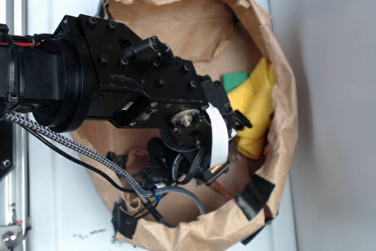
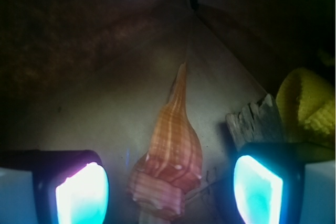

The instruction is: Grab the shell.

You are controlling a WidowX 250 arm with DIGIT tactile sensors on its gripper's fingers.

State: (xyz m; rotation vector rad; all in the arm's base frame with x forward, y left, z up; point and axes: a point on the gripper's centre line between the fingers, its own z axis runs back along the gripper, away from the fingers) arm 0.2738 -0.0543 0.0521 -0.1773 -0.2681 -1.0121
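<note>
Reaching into the bag, hand open astride the shell.

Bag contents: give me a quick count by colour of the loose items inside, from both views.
Orange-brown: 1, the shell, lying between the open gripper fingers.
Yellow: 1, the cloth.
Green: 1, the block, partly under the cloth.
Grey: 1, a rough wood-like piece, seen only in the wrist view.
Total: 4

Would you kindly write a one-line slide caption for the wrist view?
Open gripper straddling the orange-brown shell on the paper bag's floor, yellow cloth at right.
</note>
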